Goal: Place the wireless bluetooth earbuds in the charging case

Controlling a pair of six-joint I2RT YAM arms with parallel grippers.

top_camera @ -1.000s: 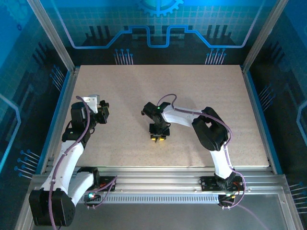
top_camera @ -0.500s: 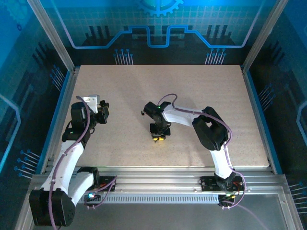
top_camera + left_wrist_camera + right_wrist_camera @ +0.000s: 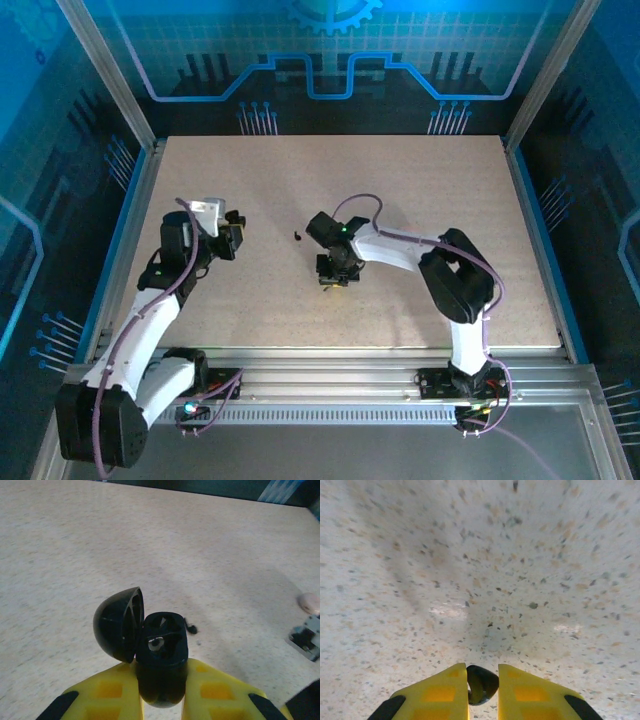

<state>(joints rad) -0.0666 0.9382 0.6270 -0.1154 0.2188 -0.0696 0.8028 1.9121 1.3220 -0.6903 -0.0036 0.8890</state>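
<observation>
Table (image 3: 450,190) of speckled board: the left arm (image 3: 150,310) has swung toward centre frame, its left gripper (image 3: 161,676) clamped on the black charging case (image 3: 161,647), lid hinged open. At bottom centre of the right wrist view, the right gripper (image 3: 482,675) is still closing on what looks like a black earbud (image 3: 481,685), so insertion can follow. A second earbud (image 3: 190,628) lies loose just beyond the case.

Both arms wear white link shells with black joint housings. Purple cables (image 3: 360,202) run along the left arm (image 3: 150,345) and the right arm (image 3: 400,255). A small green light (image 3: 343,228) glows on the right arm's wrist, another at the left base. The left gripper (image 3: 161,672) and right gripper (image 3: 482,672) have yellow fingers with shallow square recesses and black outer corners
</observation>
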